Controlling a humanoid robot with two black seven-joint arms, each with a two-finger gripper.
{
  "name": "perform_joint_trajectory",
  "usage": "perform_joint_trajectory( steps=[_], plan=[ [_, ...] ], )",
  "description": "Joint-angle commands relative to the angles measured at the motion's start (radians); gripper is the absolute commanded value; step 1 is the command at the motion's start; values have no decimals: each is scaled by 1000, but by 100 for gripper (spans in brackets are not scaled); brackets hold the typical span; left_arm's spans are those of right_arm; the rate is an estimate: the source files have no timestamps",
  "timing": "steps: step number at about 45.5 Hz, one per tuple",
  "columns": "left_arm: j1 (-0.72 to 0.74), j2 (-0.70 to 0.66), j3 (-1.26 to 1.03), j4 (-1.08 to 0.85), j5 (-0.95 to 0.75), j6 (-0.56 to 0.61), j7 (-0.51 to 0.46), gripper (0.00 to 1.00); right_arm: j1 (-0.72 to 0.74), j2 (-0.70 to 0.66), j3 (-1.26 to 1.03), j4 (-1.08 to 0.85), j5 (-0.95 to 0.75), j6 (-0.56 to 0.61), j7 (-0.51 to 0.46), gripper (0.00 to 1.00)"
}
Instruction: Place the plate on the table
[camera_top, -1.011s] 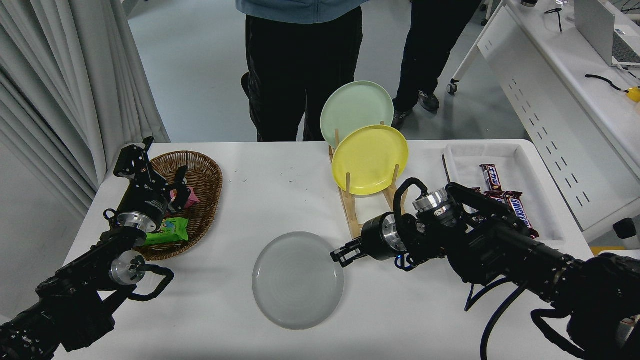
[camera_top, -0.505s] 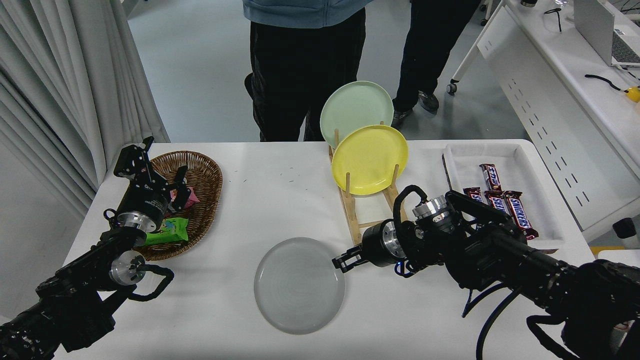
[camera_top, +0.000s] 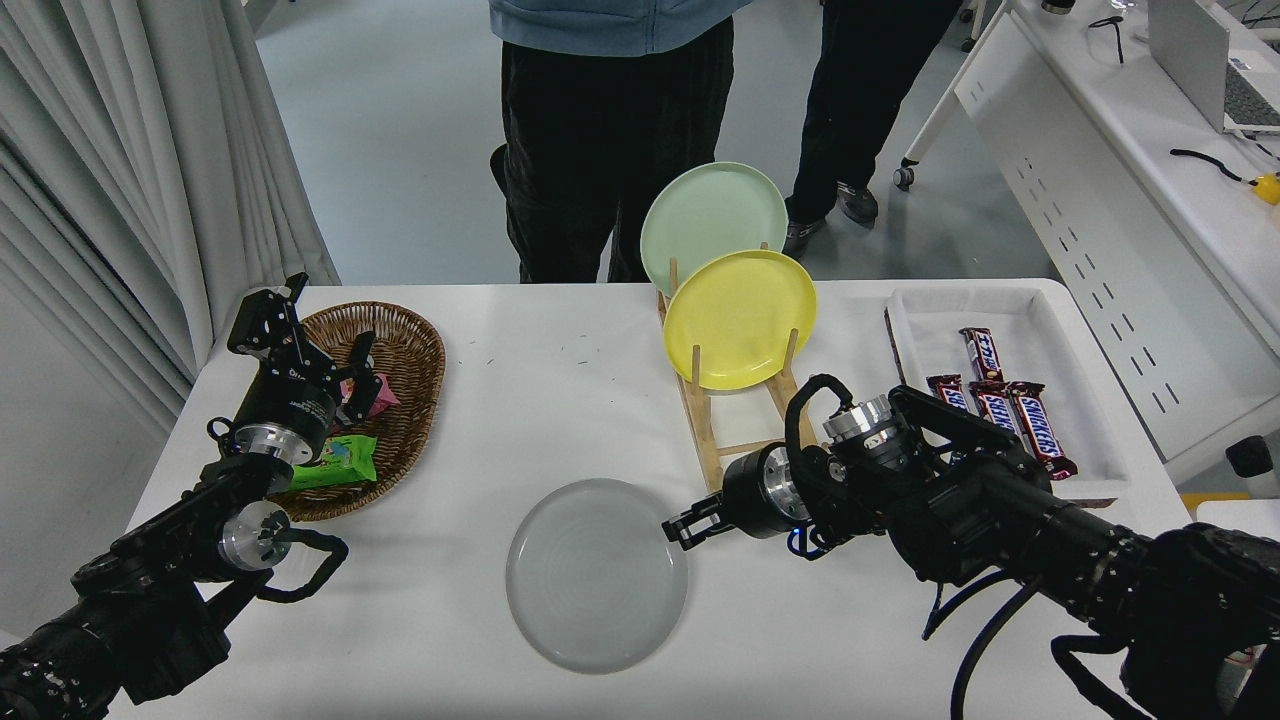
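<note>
White desk (camera_top: 560, 380) with rounded corners, filling most of the view, two people standing at its far edge. Right arm reaching in from the lower right, its gripper (camera_top: 684, 524) pointing left, fingers closed on the right rim of the plate (camera_top: 596, 574). Light grey plate lying flat, or very nearly so, on the near middle of the desk, just left of the rack's foot. Left arm parked at the lower left, its gripper (camera_top: 300, 345) raised over the left edge of the wicker basket (camera_top: 410, 370), fingers spread apart and holding nothing. Brown oval basket at the desk's left side, with a green packet and a pink packet inside. White tray (camera_top: 1040, 305) at the far right corner, carrying several chocolate bars (camera_top: 1010, 400). Wooden rack (camera_top: 705, 430) right of centre, holding a yellow plate (camera_top: 740, 318) upright in front and a pale green plate (camera_top: 712, 215) upright behind it.
</note>
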Motion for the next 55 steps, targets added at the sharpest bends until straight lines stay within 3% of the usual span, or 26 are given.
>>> perform_joint_trajectory(
  steps=[1, 37, 38, 41, 45, 51, 55],
  plan=[
    [0, 0, 0, 0, 0, 0, 0, 100, -16, 0, -8, 9, -2, 0, 0, 0],
    [0, 0, 0, 1, 0, 0, 0, 100, 10, -3, -61, 11, -1, 0, -5, 0],
    [0, 0, 0, 0, 0, 0, 0, 100, 11, -3, -61, 11, 1, 0, -6, 2],
    [0, 0, 0, 0, 0, 0, 0, 100, 20, -3, -60, 11, 1, 0, -6, 25],
    [0, 0, 0, 1, 0, 0, 0, 100, 33, -3, -55, 11, -5, 0, -6, 62],
    [0, 0, 0, 0, 0, 0, -1, 100, 59, -9, -44, 9, -24, 0, -6, 99],
    [0, 0, 0, 1, 0, 0, 0, 100, 77, -14, -43, 11, -33, 0, -6, 99]
  ],
)
